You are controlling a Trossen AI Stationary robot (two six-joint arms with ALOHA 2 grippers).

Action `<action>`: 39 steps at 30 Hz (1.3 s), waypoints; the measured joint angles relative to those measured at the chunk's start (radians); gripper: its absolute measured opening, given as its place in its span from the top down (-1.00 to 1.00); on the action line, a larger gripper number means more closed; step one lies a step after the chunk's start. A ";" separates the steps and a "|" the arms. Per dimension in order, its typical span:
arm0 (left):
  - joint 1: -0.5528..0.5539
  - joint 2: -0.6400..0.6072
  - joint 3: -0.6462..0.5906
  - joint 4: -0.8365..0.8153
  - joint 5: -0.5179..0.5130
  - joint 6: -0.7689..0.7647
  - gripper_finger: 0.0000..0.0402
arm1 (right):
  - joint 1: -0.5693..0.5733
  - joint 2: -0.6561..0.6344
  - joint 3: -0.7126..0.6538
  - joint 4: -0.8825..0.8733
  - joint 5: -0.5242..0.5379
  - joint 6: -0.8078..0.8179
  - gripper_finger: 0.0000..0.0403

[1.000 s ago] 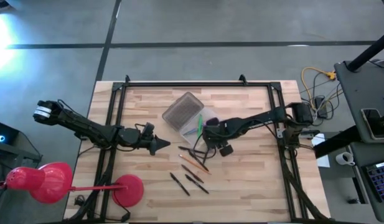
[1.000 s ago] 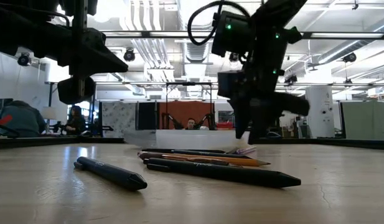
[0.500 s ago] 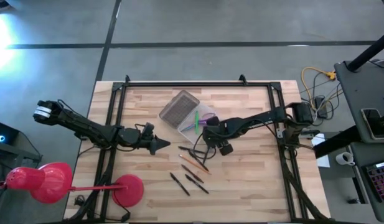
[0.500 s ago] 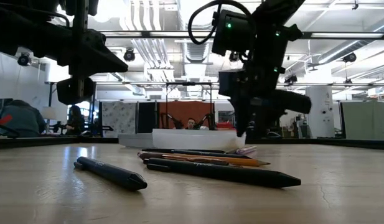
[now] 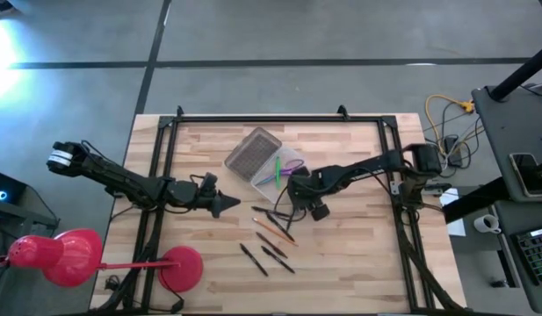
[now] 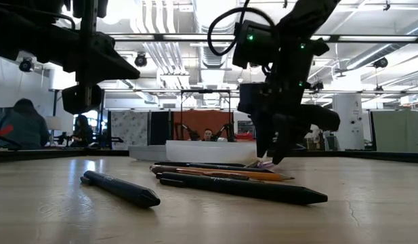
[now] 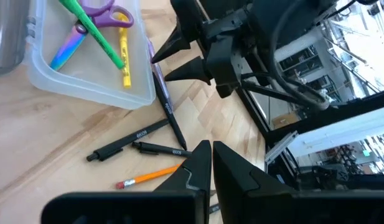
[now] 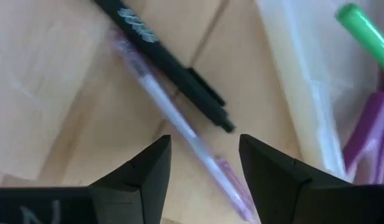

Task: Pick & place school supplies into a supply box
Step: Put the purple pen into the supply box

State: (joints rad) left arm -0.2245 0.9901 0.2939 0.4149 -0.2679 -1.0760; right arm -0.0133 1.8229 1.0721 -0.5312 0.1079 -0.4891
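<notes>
The clear supply box (image 5: 281, 170) lies open on the table, its grey dimpled lid (image 5: 250, 151) laid back. It holds a green marker (image 7: 95, 32), a yellow marker (image 7: 124, 57) and purple-handled scissors (image 7: 104, 11). My right gripper (image 8: 201, 165) is open and points down next to the box's near side. Its fingers stand on either side of a thin purple pen (image 8: 173, 115) that lies flat beside a black pen (image 8: 167, 65). More black pens (image 5: 264, 256) and an orange pencil (image 7: 148, 177) lie nearer. My left gripper (image 5: 229, 204) is shut and hovers to their left.
Several pens and a pencil (image 6: 229, 174) lie close together near the box wall (image 8: 304, 99), just under my right gripper (image 6: 271, 157). A red lamp (image 5: 68, 259) stands on the table's near left corner. A black frame rail (image 5: 271, 118) runs along the far edge.
My right gripper has come down toward the pens beside the box, its fingertips now close to the tabletop. The box and its lid have slid a little toward the table's left. My left arm has kept still.
</notes>
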 joint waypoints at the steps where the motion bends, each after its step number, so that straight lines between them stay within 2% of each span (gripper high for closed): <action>1: 0.000 0.000 0.000 0.000 -0.002 0.000 1.00 | -0.011 0.000 -0.001 0.000 -0.019 0.001 0.13; 6: 0.000 0.000 0.000 0.000 -0.003 0.000 1.00 | -0.058 0.027 0.001 -0.019 -0.093 0.051 0.19; 15: 0.000 0.000 -0.001 0.000 -0.003 0.000 1.00 | -0.063 0.049 0.000 -0.039 -0.110 0.074 0.38; 26: 0.000 0.000 -0.002 0.000 -0.025 0.000 1.00 | -0.063 0.050 -0.005 -0.060 -0.120 0.145 0.87; 29: 0.001 0.000 -0.002 0.000 -0.026 0.000 1.00 | -0.059 0.050 -0.001 -0.091 -0.117 0.168 0.90; 36: 0.001 0.000 -0.002 0.000 -0.025 0.000 1.00 | -0.007 0.020 0.061 -0.305 -0.104 0.135 0.91; 39: 0.001 0.000 -0.002 0.000 -0.025 -0.008 1.00 | 0.004 -0.033 0.116 -0.285 -0.103 0.117 0.92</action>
State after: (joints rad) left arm -0.2237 0.9901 0.2920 0.4153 -0.2932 -1.0839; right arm -0.0090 1.7900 1.1886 -0.8158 0.0048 -0.3722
